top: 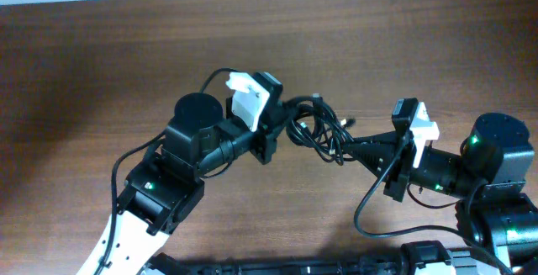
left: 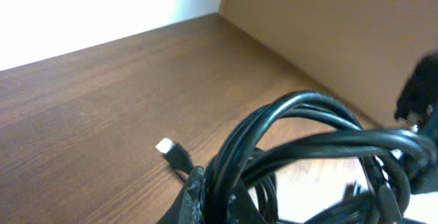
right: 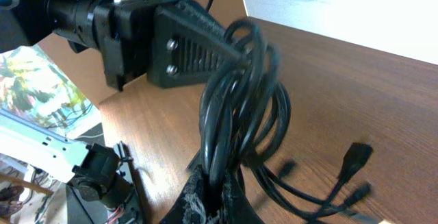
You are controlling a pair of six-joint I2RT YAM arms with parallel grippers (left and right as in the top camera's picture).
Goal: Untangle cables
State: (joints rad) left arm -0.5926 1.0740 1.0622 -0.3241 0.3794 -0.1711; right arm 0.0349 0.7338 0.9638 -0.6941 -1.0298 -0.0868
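The cables [top: 318, 129] are a tangle of thin black cords looped between my two grippers above the middle of the table. My left gripper [top: 286, 124] is shut on the left side of the bundle; in the left wrist view the cables [left: 301, 142] rise from its jaws [left: 219, 200], and a plug with a white tip [left: 172, 152] hangs over the wood. My right gripper [top: 346, 143] is shut on the right side; in the right wrist view the cables [right: 236, 107] stand up from its jaws [right: 213, 190], with plugs [right: 356, 157] dangling to the right.
The brown wooden table [top: 101, 65] stretches out on all sides. The thicker black wire of the right arm [top: 370, 212] loops near the front edge. The left arm's body [top: 168, 182] lies at the front left.
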